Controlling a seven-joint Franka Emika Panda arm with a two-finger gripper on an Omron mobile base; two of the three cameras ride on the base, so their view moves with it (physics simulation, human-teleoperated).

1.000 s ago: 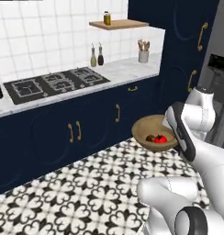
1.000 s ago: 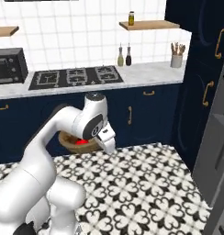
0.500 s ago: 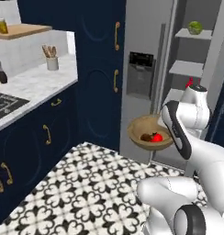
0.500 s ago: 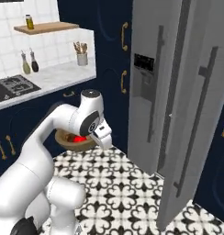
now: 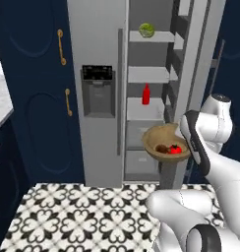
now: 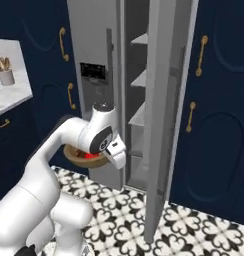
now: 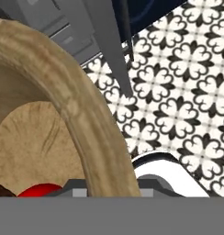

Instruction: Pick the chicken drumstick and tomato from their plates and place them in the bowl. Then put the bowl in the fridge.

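The wooden bowl [image 5: 160, 139] hangs in the air in front of the fridge [image 5: 100, 88], whose right door [image 6: 164, 120] stands open. My gripper [image 5: 183, 146] is shut on the bowl's right rim [image 7: 88, 121]. Inside the bowl lie the red tomato [image 5: 176, 149] and the brown chicken drumstick [image 5: 162, 148]; the hand view catches the tomato [image 7: 40, 190] low in the bowl. From the right base view my arm covers most of the bowl [image 6: 76, 155]. The bowl is level with the fridge's lower shelves [image 5: 144, 114]. The plates are out of view.
A green round item [image 5: 146, 30] sits on the top fridge shelf and a red bottle [image 5: 146, 94] on a middle shelf. Navy cabinets [image 5: 33, 88] flank the fridge. A white counter corner with a utensil holder [image 6: 5, 76] is at the left. Patterned tile floor [image 5: 82, 216] lies below.
The whole picture has swung from the stove counter to the fridge, so the base has moved. The bowl stays in my shut gripper with both foods inside.
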